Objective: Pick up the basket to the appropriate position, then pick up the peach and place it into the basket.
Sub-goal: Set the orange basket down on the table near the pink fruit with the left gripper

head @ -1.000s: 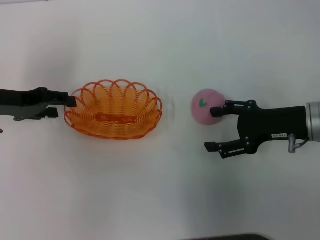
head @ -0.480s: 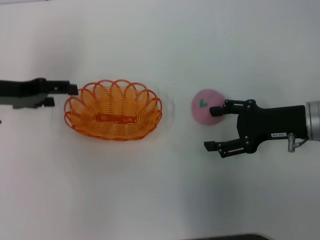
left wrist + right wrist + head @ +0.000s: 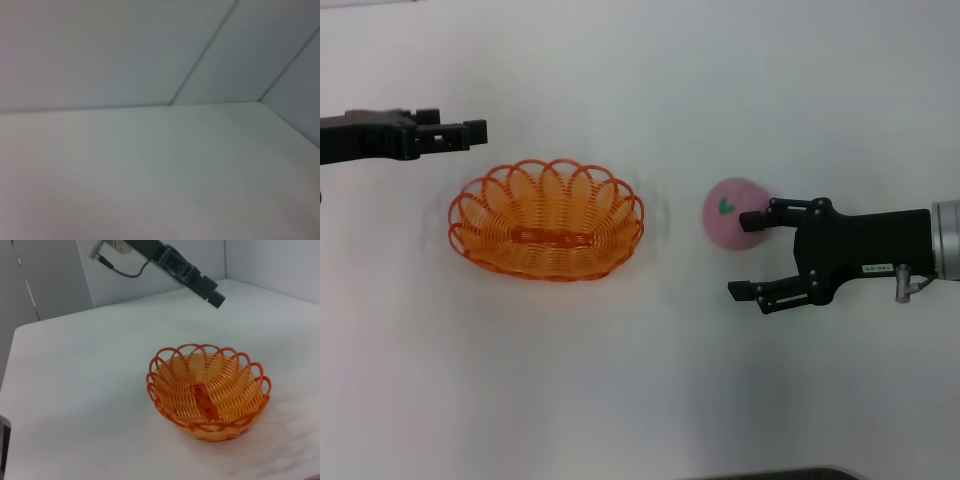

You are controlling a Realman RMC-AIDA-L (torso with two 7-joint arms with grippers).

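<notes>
The orange wire basket (image 3: pixel 616 238) stands on the white table left of centre, and it also shows in the right wrist view (image 3: pixel 235 405). It is empty. My left gripper (image 3: pixel 470 133) hangs raised beyond the basket's far left rim, apart from it; it also shows in the right wrist view (image 3: pixel 212 295). The pink peach (image 3: pixel 728 212) with a green leaf mark lies right of centre. My right gripper (image 3: pixel 748 256) is open at the peach's near right side. Its far fingertip (image 3: pixel 756 220) overlaps the peach's edge and its near fingertip (image 3: pixel 740 292) is clear of it.
The white table (image 3: pixel 640 400) runs on all around. The left wrist view shows only the table top (image 3: pixel 150 170) and pale wall panels behind it. A dark edge shows at the bottom of the head view.
My left gripper has let go of the basket's left rim and moved up and away toward the far left. The basket, peach and right gripper have stayed still.
</notes>
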